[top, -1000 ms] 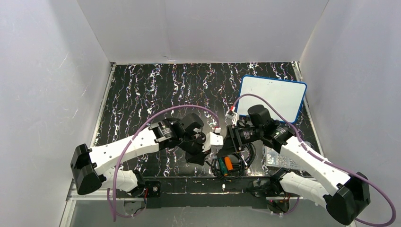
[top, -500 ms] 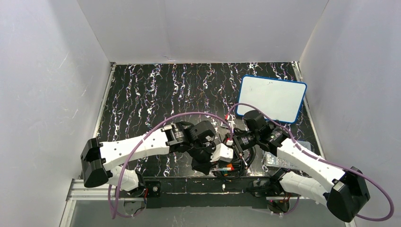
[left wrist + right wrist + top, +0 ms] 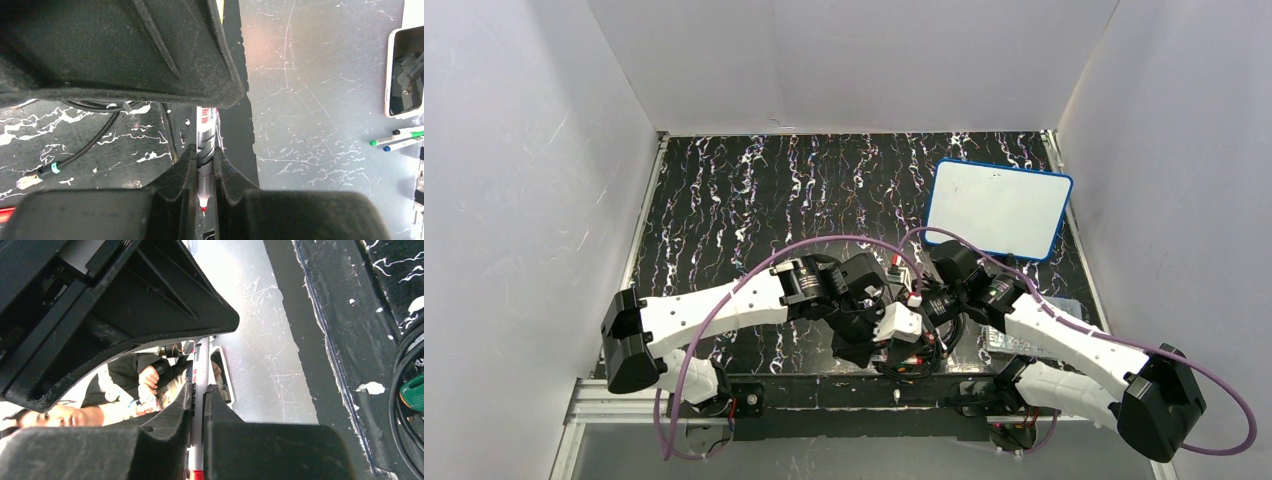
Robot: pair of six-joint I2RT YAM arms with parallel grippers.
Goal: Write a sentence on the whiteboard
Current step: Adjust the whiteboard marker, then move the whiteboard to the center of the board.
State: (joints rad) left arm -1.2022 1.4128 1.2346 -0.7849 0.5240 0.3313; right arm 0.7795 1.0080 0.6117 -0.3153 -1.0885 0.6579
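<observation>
A: Whiteboard [image 3: 999,210], where?
B: Flat on the table [image 3: 754,190], far right corner, blue rim.
A: Left gripper [image 3: 202,167]?
B: Clamped on a marker [image 3: 206,132], red tip showing.
A: Right gripper [image 3: 198,402]?
B: Pinched narrow on the marker too, by the table's near edge, well apart from the board.

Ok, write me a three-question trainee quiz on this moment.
1. True or false: the whiteboard already carries a full red sentence.
2. What sits between the fingers of the left gripper? A) a green pen B) a marker C) a cable
3. Fill in: in the left wrist view, the marker's tip is ____.
Key: 1 false; 2 B; 3 red.
</observation>
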